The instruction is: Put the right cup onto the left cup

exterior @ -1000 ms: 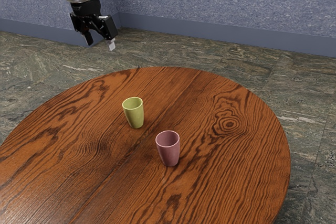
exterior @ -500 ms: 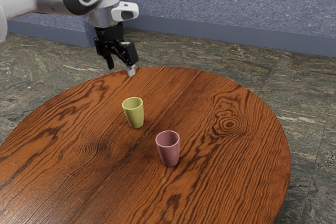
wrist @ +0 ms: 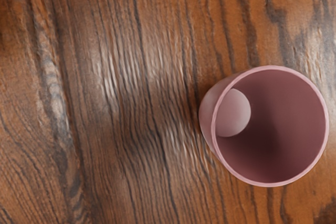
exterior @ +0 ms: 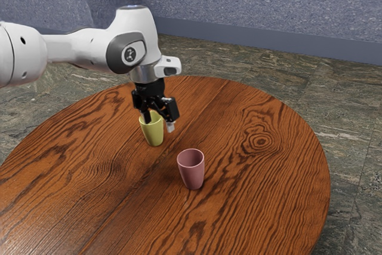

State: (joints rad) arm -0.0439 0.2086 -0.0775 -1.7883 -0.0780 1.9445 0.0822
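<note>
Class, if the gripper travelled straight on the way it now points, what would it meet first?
The gripper points down, so probably the tabletop near the pink cup. Its height and depth are unclear, though; it might clip the green cup first.

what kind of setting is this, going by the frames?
Looks like a simulated, sparsely furnished room: a round wood-grain table, a floor with a streaky stone look, and a speckled blue-grey wall with a plain skirting band.
</note>
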